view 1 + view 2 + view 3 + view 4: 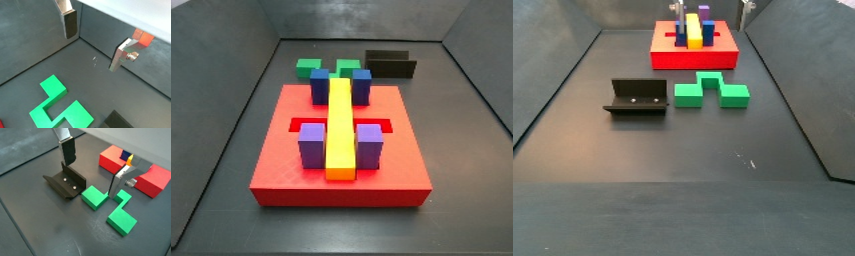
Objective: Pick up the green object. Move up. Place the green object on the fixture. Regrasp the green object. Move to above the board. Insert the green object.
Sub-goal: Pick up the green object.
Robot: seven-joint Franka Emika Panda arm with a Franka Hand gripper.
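Note:
The green object [107,204] is an arch-shaped piece lying flat on the dark floor, also seen in a wrist view [57,106] and in both side views [711,92] [325,68]. It rests right beside the black fixture [67,184] [640,97] and in front of the red board [696,55] [338,150]. My gripper [93,167] [93,40] hangs open well above the floor, over the area near the green object and fixture. Nothing is between its fingers [69,152].
The board carries a long yellow bar [339,125] with blue and purple blocks [368,145] beside it. Dark walls [231,110] enclose the floor on all sides. A corner of the board [155,182] lies close to one finger in a wrist view.

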